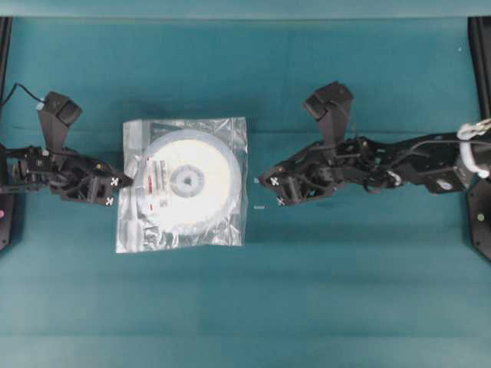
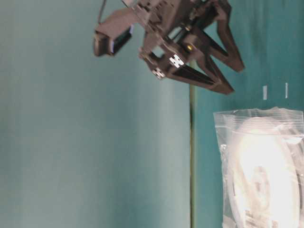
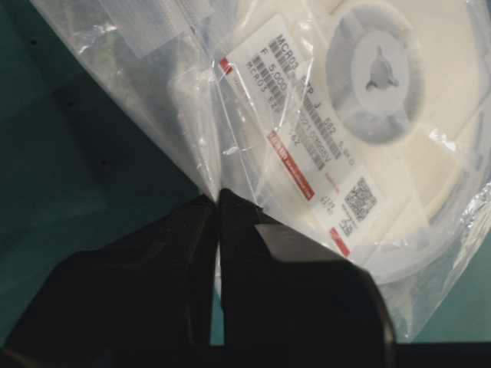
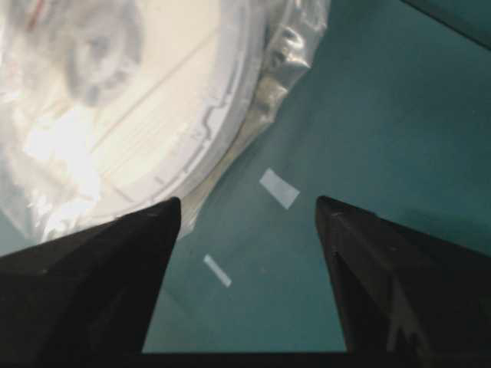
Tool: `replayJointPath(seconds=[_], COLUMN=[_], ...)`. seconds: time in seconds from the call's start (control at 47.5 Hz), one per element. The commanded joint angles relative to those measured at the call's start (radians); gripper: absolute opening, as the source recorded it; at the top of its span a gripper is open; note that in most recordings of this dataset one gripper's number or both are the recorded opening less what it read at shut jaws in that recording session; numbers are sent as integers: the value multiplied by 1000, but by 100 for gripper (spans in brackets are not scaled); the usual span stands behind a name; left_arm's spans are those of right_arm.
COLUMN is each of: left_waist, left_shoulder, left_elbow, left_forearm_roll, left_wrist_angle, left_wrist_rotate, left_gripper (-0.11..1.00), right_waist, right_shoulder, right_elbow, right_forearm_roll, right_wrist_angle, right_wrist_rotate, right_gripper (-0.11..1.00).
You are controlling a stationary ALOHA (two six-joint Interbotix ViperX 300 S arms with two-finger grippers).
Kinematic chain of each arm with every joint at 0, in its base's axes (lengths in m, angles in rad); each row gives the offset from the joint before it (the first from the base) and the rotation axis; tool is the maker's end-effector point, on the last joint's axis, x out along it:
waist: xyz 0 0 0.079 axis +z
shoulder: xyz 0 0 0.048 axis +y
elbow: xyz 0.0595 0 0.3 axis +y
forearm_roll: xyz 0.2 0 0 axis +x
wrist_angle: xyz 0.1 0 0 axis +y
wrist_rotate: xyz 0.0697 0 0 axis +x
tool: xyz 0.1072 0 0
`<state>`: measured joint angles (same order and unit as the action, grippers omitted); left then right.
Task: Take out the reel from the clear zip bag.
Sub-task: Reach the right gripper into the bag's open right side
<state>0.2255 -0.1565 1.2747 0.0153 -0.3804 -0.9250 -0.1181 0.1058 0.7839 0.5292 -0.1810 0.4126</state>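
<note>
The clear zip bag (image 1: 230, 132) lies flat on the teal table left of centre, with the white reel (image 1: 188, 184) inside it. The reel's label with red marks (image 3: 307, 123) faces up. My left gripper (image 1: 123, 188) is at the bag's left edge. In the left wrist view my left gripper (image 3: 217, 198) is shut on a fold of the bag's plastic (image 3: 153, 92), next to the reel (image 3: 430, 146). My right gripper (image 1: 268, 192) hovers just right of the bag, open and holding nothing. In the right wrist view the right gripper (image 4: 245, 211) spans bare table beside the reel (image 4: 176, 115).
Two small white tape strips (image 4: 278, 188) (image 4: 217, 270) lie on the teal cloth between the bag and the right gripper. Black frame posts (image 1: 479, 46) stand at the table's left and right edges. In the table-level view the right gripper (image 2: 235, 80) hangs above the bag (image 2: 256, 118).
</note>
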Motion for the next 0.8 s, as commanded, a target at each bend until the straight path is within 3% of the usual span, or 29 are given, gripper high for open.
replayJointPath(seconds=[0.0, 0.779], left_waist=[2, 2], left_shoulder=[-2, 0], left_elbow=[-3, -8], left_forearm_roll=[3, 3], left_wrist_angle=[-3, -5], left_wrist_rotate=[2, 2], left_gripper=[-2, -2], right_waist=[2, -8], right_shoulder=[14, 117], right_elbow=[-23, -138], right_forearm_roll=[14, 35], right_wrist_angle=[-3, 31], right_wrist_rotate=[9, 9], right_gripper=[84, 84])
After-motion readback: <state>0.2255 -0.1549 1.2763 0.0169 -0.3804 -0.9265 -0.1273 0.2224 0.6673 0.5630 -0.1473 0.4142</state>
